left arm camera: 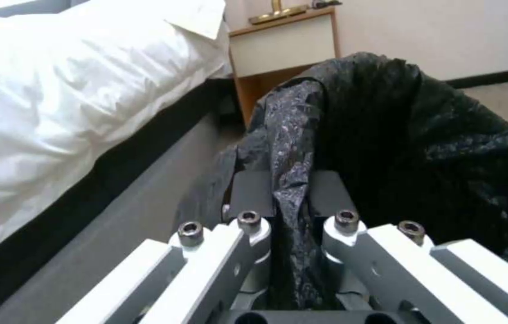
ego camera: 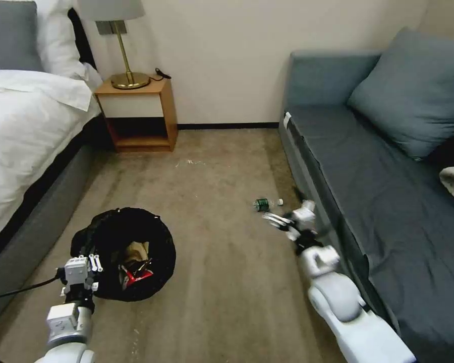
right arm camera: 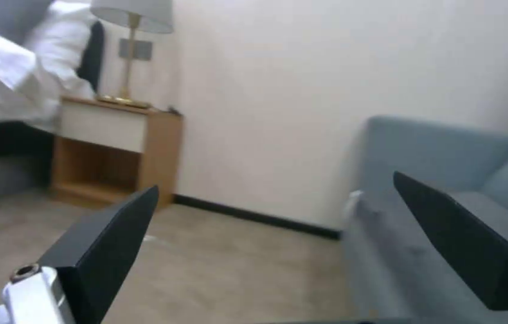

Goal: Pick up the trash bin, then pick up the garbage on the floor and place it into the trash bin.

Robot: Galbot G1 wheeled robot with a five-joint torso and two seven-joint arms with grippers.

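Black crinkled plastic lines the trash bin (ego camera: 123, 252), which sits on the carpet beside the bed (ego camera: 20, 126); the left gripper (left arm camera: 287, 198) is clamped on a fold of that liner at the rim. Inside lie a red wrapper (ego camera: 136, 276) and tan paper bag (ego camera: 136, 250). The right gripper (ego camera: 282, 222), fingers spread wide and empty, hovers near the green-labelled bottle (ego camera: 264, 204) by the sofa (ego camera: 383, 191).
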